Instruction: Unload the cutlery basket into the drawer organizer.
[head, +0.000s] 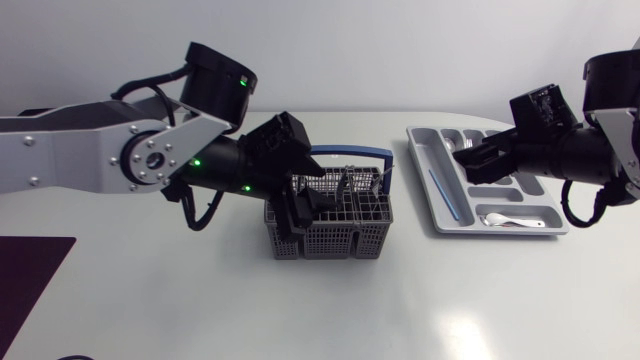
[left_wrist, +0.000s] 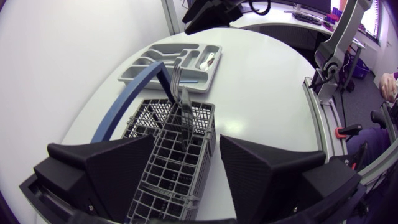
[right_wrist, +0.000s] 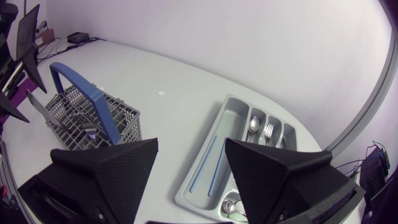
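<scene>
Progress partial: spoons (right_wrist: 254, 124) and a fork (right_wrist: 268, 132) lie in the organizer (head: 425, 160), forks (left_wrist: 179, 93) stand in the basket (head: 325, 240); our left gripper (left_wrist: 186, 143) and right gripper (right_wrist: 191, 144) gape empty.

Upright grey mesh cutlery basket (head: 358, 236), blue handle (head: 350, 153), forks (left_wrist: 176, 79) inside, well apart from grey drawer organizer (head: 424, 170)

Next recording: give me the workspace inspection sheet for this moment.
Surface: white table, dark patch at its left edge.
Job's things: grey cutlery basket, blue handle, upright cutlery inside; drawer organizer holding spoon, fork, blue rod.
Clutter: black box and loose cables at the table's far end.
Grippers: left gripper over the basket, jaws open; right gripper over the organizer, jaws open.
Cables: black cables looped under each arm.
Surroundings: monitors, purple bin and a person beyond the table.
</scene>
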